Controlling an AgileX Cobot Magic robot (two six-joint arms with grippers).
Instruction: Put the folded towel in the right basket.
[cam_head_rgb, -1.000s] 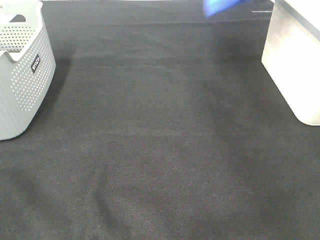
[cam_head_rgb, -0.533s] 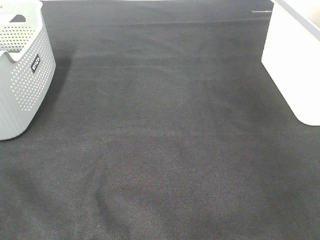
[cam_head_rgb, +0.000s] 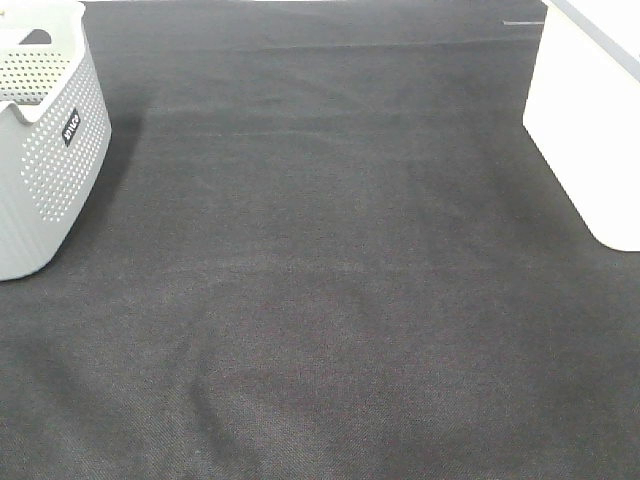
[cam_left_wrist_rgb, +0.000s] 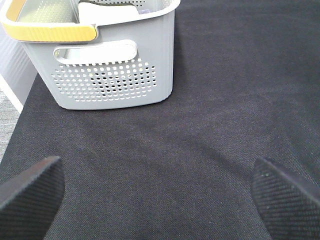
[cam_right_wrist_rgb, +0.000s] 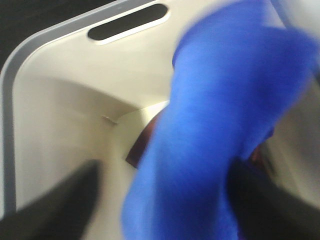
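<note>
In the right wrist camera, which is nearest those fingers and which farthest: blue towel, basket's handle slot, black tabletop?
1. The blue towel, being let go between the fingers.
2. The handle slot, in the white basket's far wall.
3. The black tabletop, outside, beyond the basket's rim.

The blue towel (cam_right_wrist_rgb: 215, 115) is gone from the high view. A second ago a blurred corner of it shows at the top edge, just left of the white basket (cam_head_rgb: 585, 130) on the right. Half a second ago that spot is already only dark surface (cam_head_rgb: 440, 20), as it is now. The right wrist view has the towel, blurred, over the basket's open inside. The basket's wall also looks paler, its grey rim fainter.
</note>
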